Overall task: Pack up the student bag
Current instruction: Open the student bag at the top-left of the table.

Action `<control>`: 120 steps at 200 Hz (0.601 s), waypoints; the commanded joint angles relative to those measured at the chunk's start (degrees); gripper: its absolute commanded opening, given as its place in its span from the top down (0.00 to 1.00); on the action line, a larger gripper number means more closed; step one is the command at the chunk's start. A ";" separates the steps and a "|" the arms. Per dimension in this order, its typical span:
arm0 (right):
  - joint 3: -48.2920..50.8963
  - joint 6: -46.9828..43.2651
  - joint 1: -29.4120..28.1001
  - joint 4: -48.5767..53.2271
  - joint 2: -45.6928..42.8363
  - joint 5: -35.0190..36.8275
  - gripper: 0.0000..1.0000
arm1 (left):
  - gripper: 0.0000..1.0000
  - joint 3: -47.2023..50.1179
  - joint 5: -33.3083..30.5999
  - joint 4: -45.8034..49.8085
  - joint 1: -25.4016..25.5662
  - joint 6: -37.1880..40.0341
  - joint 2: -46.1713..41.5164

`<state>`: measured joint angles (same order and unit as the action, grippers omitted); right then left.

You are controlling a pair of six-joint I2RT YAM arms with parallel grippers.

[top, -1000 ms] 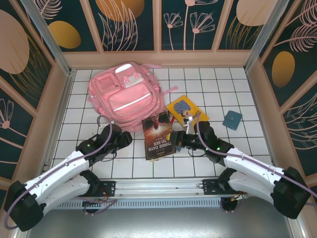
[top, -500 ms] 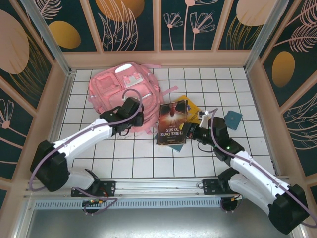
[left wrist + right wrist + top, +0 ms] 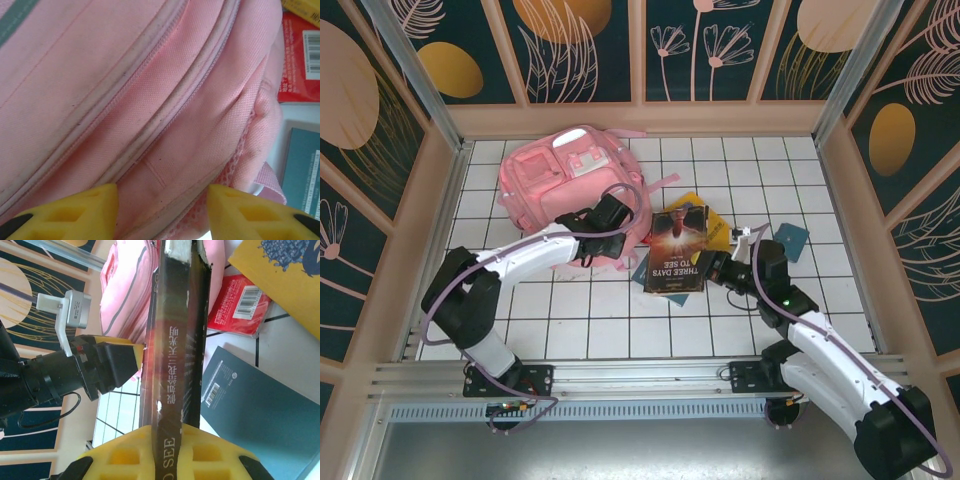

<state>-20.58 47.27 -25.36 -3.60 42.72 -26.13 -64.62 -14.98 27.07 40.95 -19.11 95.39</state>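
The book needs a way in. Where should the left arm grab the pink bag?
Probably pinch the fabric ridge along the zipper seam on the student bag's edge nearest the held book, the left gripper coming in from that edge. The bag lies flat, soft and too broad to span; that raised fold fits between the fingers.

White gridded tabletop [image 3: 800, 190], dark floral wall panels [image 3: 590, 50] around it

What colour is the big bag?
The bag is pink, seen best in the top view.
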 commanded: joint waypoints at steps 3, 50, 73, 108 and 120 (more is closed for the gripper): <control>0.45 0.88 0.49 -5.45 -1.41 -2.65 1.00 | 0.54 -1.90 -4.43 0.68 0.38 2.67 2.44; 1.24 2.19 0.49 -8.84 -1.32 -5.00 1.00 | 1.00 -4.12 -7.19 1.51 0.37 1.01 -0.13; 1.42 3.29 0.33 -12.03 -0.52 -6.79 1.00 | 1.00 -6.21 -9.24 2.70 0.41 -0.29 -3.81; 0.90 4.96 -1.04 -17.63 3.03 -9.25 1.00 | 1.00 -9.64 -13.25 4.60 0.41 -1.98 -8.01; 0.34 5.24 -2.37 -19.54 5.14 -9.16 1.00 | 1.00 -10.41 -13.93 4.74 0.41 -2.23 -9.32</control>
<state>-18.96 50.94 -25.85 -12.97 45.45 -32.25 -71.50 -24.01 30.89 41.58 -19.27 90.13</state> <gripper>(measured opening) 0.112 0.067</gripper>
